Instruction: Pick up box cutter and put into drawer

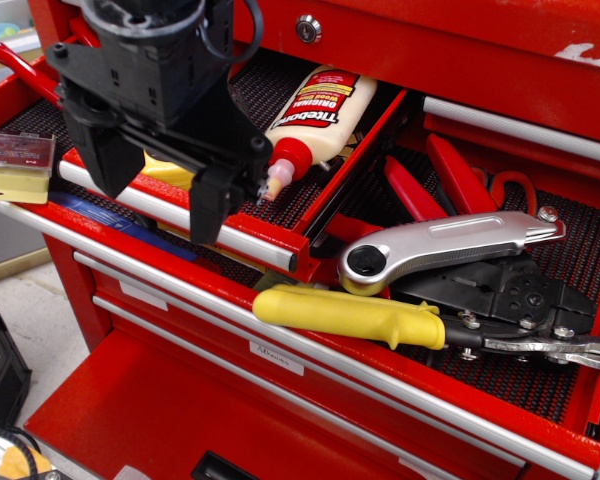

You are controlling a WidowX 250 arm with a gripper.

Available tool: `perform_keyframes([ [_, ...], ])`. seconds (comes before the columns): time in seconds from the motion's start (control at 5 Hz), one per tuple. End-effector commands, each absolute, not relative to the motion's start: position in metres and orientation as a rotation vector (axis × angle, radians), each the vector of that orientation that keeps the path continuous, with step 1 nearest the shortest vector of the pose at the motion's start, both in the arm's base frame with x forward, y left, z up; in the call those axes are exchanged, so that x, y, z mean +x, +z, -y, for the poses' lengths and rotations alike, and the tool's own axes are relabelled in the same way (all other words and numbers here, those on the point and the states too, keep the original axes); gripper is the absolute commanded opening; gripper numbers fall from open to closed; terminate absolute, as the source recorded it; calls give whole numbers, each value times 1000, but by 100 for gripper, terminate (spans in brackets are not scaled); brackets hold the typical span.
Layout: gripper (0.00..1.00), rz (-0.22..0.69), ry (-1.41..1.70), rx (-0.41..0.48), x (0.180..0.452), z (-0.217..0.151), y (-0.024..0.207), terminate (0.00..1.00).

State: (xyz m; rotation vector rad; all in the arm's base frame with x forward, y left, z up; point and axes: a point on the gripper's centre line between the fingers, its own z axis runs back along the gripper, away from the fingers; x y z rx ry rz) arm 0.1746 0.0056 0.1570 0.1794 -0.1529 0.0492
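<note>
The box cutter (450,245) is a silver tapered knife with a dark round knob at its left end. It lies across other tools in the wide red drawer (380,378), to the right of the gripper. The narrow red drawer (250,245) stands open with its silver pull bar in front and black ribbed liner inside. My black gripper (160,185) hangs over the front left part of this narrow drawer, well left of the box cutter. Its jaws are apart and hold nothing.
A glue bottle (315,115) lies in the narrow drawer beside the gripper. Yellow-handled snips (350,315), red-handled pliers (430,180) and a black crimping tool (500,290) crowd around the box cutter. A clear plastic box (15,165) sits at the far left.
</note>
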Motion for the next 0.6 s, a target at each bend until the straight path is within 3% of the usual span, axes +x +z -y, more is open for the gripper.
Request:
perform_keyframes([
  [0.0,100,153,49,179,175,-6,157,0],
  [0.4,100,140,-346,198,224,64,164,0],
])
